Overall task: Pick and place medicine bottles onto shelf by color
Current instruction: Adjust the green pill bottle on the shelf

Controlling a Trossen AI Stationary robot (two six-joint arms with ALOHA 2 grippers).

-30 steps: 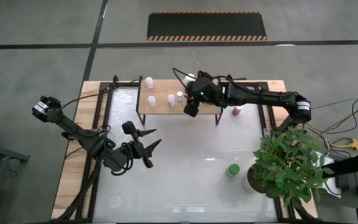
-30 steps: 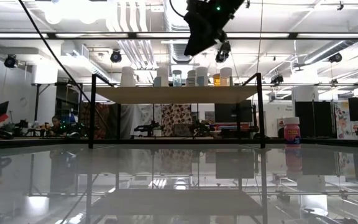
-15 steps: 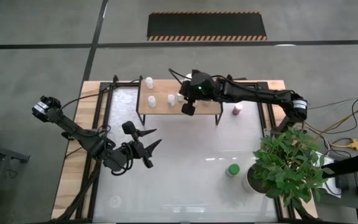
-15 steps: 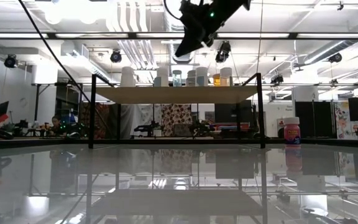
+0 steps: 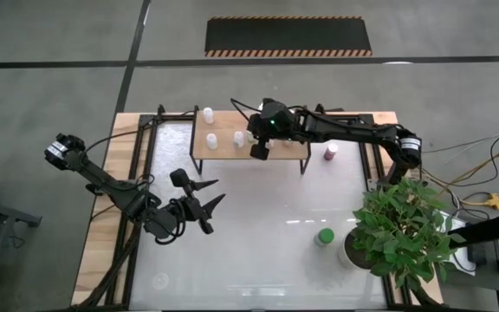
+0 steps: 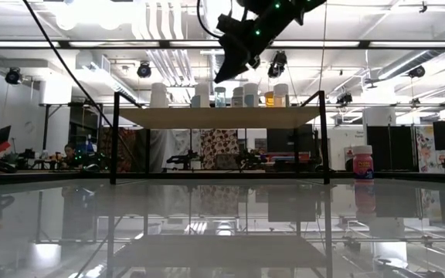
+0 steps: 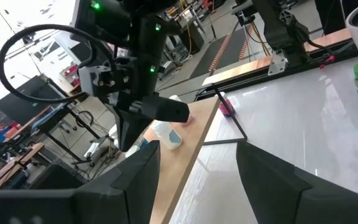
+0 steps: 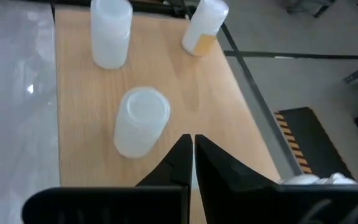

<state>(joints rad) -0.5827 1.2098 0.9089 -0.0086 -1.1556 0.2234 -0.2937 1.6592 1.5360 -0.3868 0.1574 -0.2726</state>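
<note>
Right gripper [image 5: 259, 150] pinched shut and empty, hanging over the shelf [image 5: 223, 149] near its front edge, white bottles [image 8: 140, 120] standing on the board, green bottle [image 5: 324, 236] toward the tabletop's right edge, left gripper [image 5: 206, 201] spread open above the tabletop's left side

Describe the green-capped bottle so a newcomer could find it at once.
Start at the potted plant near the table's right front. Just left of its pot, standing alone on the white tabletop, is the green bottle. It is the only green one and sits far from the shelf.
</note>
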